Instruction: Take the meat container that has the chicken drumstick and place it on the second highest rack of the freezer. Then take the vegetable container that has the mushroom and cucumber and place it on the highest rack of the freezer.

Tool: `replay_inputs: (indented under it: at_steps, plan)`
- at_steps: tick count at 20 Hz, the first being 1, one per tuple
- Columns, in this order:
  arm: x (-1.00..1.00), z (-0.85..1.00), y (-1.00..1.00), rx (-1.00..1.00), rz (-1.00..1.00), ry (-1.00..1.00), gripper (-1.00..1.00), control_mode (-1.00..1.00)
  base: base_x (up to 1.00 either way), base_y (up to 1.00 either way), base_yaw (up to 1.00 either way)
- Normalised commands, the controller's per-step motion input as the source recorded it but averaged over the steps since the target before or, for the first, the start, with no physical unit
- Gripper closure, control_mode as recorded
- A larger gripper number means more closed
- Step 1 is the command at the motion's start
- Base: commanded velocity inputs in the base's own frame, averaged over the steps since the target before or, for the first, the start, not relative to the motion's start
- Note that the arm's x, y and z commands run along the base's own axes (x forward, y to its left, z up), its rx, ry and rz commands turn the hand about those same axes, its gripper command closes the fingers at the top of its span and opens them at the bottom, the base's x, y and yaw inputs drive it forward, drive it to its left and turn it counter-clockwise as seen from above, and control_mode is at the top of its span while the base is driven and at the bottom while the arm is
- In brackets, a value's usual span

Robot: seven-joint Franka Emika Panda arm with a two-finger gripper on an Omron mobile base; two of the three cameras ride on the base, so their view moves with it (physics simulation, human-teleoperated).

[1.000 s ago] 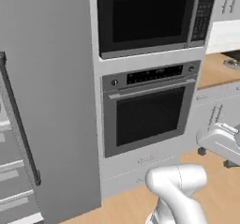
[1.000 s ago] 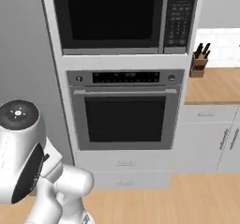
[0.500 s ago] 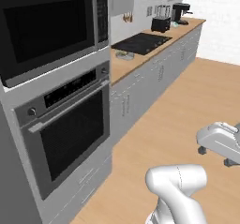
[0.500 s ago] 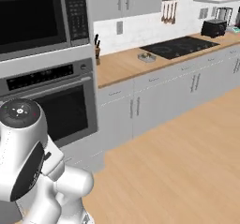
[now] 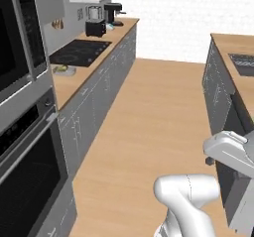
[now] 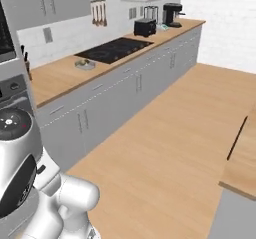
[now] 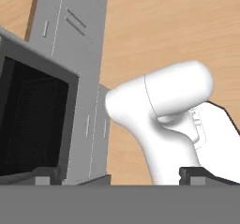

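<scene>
Well, from the hand view the claw (image 7: 124, 178) stands wide, its two dark tips far apart at the bottom edge with nothing between them. Beyond the left tip I see a dark oven window (image 7: 30, 120) in its grey frame. Just past that frame run grey cabinet fronts (image 7: 75, 35) with thin bar handles. Wooden floor (image 7: 164, 26) spreads out beyond the right tip.

From the left base view, the oven tower (image 5: 22, 166) sits at the far left. Next to it a wooden counter (image 5: 74, 85) runs away from me over grey cupboards. That counter carries a black cooktop (image 5: 79, 52), with a dark toaster (image 5: 95, 28) behind it and a coffee machine (image 5: 113, 14) further back still. The floor makes an open aisle down the middle. On the right stands a grey island (image 5: 218, 87) with a wooden top.

From the right base view, the same counter shows a small dish (image 6: 85, 63) just beside the near corner of the cooktop. Utensils (image 6: 97, 14) hang on the wall behind it.

Where the freezer and the two containers lie relative to the claw, I cannot tell.
</scene>
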Motion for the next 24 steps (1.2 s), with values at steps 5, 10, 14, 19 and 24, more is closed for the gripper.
replay_inputs:
  at_steps: [5, 10, 14, 19, 24]
  plan:
    - [0.00, 0.00, 0.00, 0.00, 0.00, 0.00, -1.00, 1.00, 0.94, 0.38, -0.30]
    - [0.00, 0.00, 0.00, 0.00, 0.00, 0.00, -1.00, 1.00, 0.90, 0.37, -0.28]
    - [0.00, 0.00, 0.00, 0.00, 0.00, 0.00, -1.00, 1.00, 1.00, 0.00, -0.31]
    - [0.00, 0.00, 0.00, 0.00, 0.00, 0.00, -1.00, 1.00, 1.00, 0.00, -0.26]
    - [0.00, 0.00, 0.00, 0.00, 0.00, 0.00, -1.00, 1.00, 1.00, 0.00, -0.16]
